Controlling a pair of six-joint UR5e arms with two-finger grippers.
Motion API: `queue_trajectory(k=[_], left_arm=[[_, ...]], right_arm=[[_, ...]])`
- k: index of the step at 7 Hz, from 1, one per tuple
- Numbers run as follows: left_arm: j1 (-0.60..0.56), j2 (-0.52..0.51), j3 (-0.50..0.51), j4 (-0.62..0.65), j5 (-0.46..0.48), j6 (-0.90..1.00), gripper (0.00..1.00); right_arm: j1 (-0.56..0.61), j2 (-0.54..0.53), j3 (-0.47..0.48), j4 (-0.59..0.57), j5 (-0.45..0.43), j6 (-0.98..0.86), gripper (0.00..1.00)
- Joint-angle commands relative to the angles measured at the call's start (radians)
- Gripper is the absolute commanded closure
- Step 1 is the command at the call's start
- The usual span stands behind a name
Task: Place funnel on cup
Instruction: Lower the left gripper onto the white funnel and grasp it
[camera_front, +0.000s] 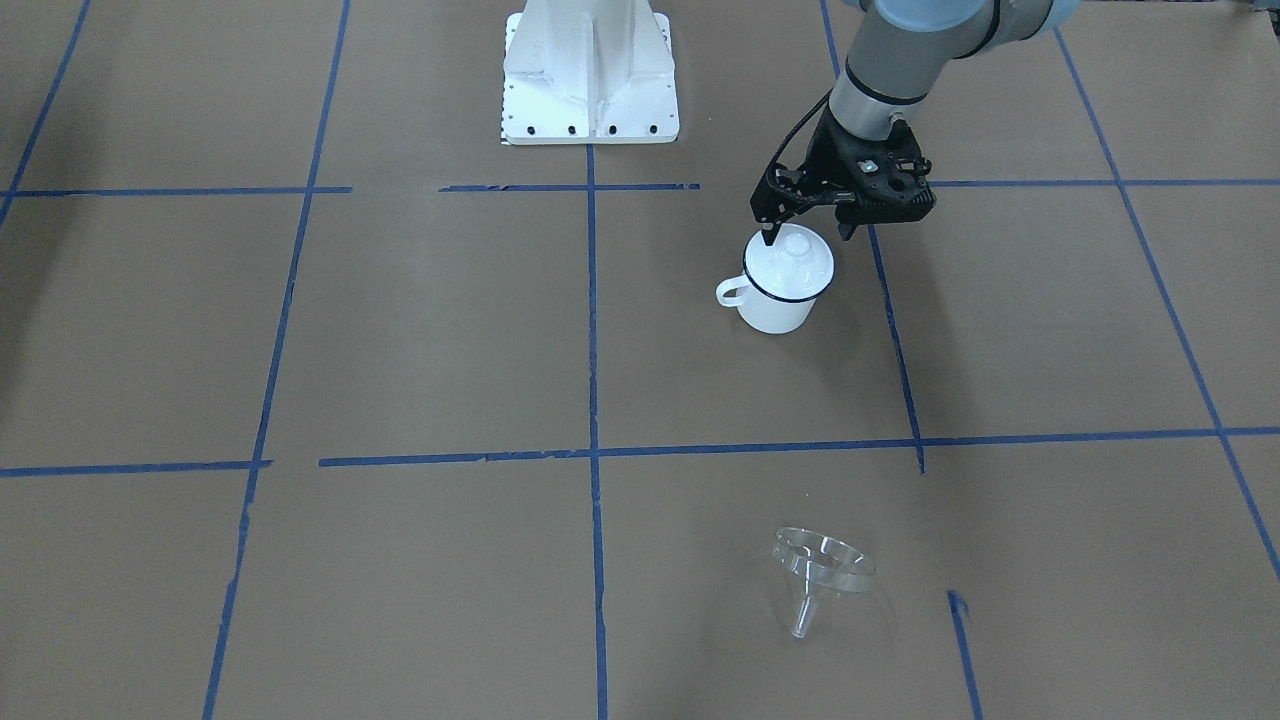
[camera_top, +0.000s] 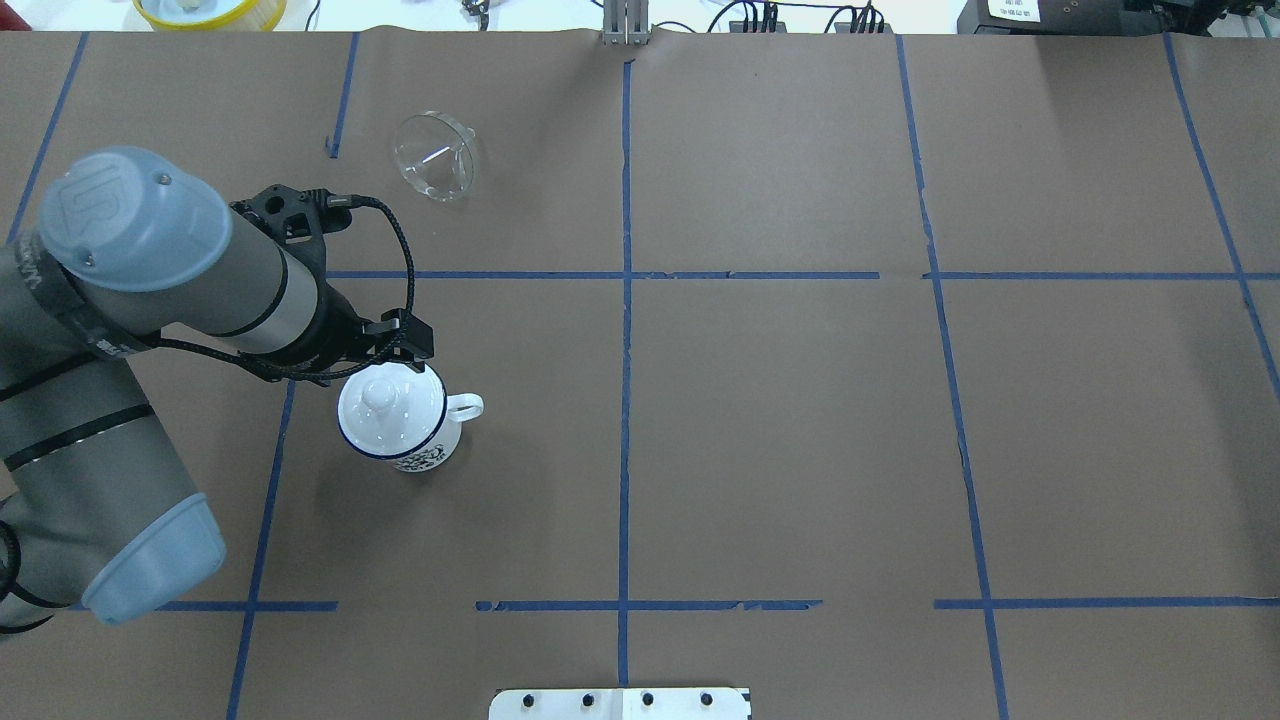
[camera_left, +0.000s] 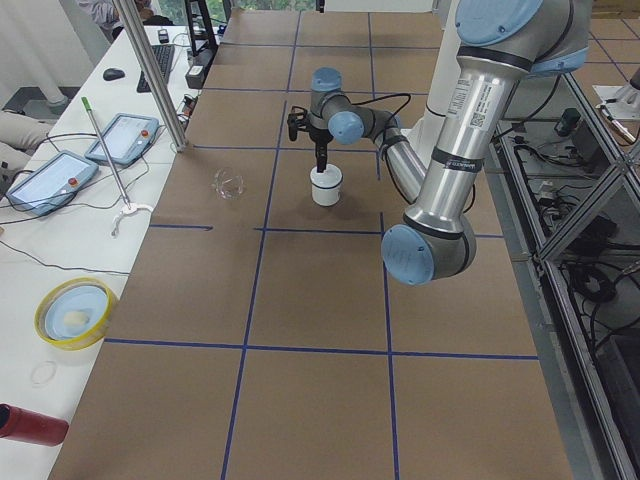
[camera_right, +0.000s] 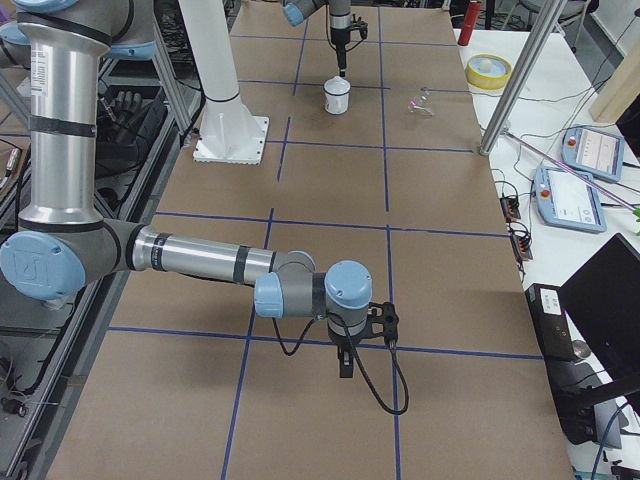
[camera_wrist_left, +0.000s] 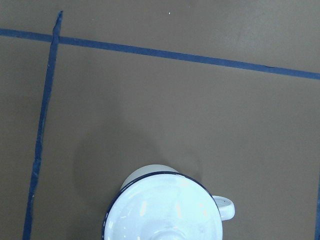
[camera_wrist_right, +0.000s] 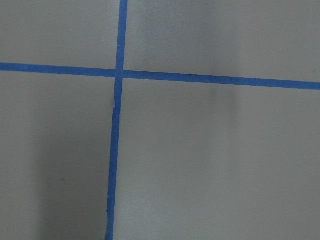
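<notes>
The cup (camera_front: 772, 305) is a white mug with a dark blue rim, upright on the brown table, with a round white knobbed lid (camera_top: 385, 405) on it. It also shows in the left wrist view (camera_wrist_left: 167, 207). My left gripper (camera_front: 808, 234) is open just above the lid, one finger on each side, holding nothing. The clear funnel (camera_front: 820, 570) lies on its side, far from the cup, near the operators' edge; the overhead view shows it too (camera_top: 435, 155). My right gripper (camera_right: 345, 365) shows only in the exterior right view, low over bare table; it is holding nothing, but I cannot tell whether it is open.
The white robot base (camera_front: 590, 70) stands behind the cup. Blue tape lines grid the table. A yellow bowl (camera_left: 75, 312), tablets and a metal pole (camera_left: 150, 75) are on the white side bench beyond the funnel.
</notes>
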Motion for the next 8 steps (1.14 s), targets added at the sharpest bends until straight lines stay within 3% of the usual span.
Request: queue_trajectory(k=[1,6,7,8], left_arm=[[0.013,-0.012,0.03,0.005,0.015,-0.009,0.11],[0.036,-0.007,0.027,0.006,0.012,-0.009,0.18],[0.036,-0.006,0.027,0.006,0.012,-0.009,0.26],[0.036,-0.006,0.027,0.006,0.013,-0.009,0.41]], right_arm=[[0.0,0.0,0.0,0.0,0.0,0.0,0.0],[0.0,0.0,0.0,0.0,0.0,0.0,0.0],[0.0,0.0,0.0,0.0,0.0,0.0,0.0],[0.0,0.0,0.0,0.0,0.0,0.0,0.0]])
